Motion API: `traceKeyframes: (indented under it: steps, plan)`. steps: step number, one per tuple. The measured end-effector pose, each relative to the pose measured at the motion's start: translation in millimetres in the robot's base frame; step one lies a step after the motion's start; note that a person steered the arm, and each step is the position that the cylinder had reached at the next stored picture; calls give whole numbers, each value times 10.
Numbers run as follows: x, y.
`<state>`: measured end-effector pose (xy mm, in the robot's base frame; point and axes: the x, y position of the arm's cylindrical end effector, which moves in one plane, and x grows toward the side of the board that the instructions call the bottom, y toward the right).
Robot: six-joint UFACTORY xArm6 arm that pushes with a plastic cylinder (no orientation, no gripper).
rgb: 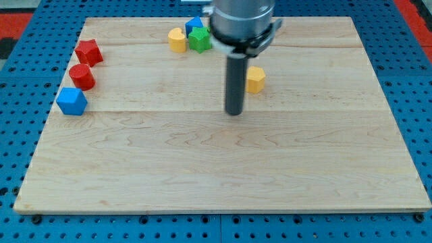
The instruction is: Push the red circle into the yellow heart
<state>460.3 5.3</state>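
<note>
Seven blocks sat on the wooden board (202, 175), and no writing showed anywhere. My tip (234, 113) was nearest, mid-board, touching nothing; being a bare rod, it had no claw to open or close. Just beyond, at its right, lay a yellow hexagon (256, 79). Over on the view's left: a blue cube (71, 101), then the red circle (82, 76), then a red star (88, 51). Farthest off, near the top edge, the yellow heart (177, 40), a green block (199, 39) and a blue block (194, 25) clustered together, well apart from the red circle.

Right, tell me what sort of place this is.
Most likely a robotics lab bench: a wooden board lies on a blue perforated mounting plate, with small coloured blocks such as the red circle resting on it.
</note>
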Motion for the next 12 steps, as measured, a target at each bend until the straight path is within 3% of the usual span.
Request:
traceKeyframes:
  steps: [1,3,4,5,7,9,10,12]
  plan:
    - [236,-801]
    - [240,-2295]
    - [-14,-3081]
    - [-159,-3085]
    - [-812,-2411]
    - [-906,-2716]
    - [-1211,-2584]
    - [-1564,-1366]
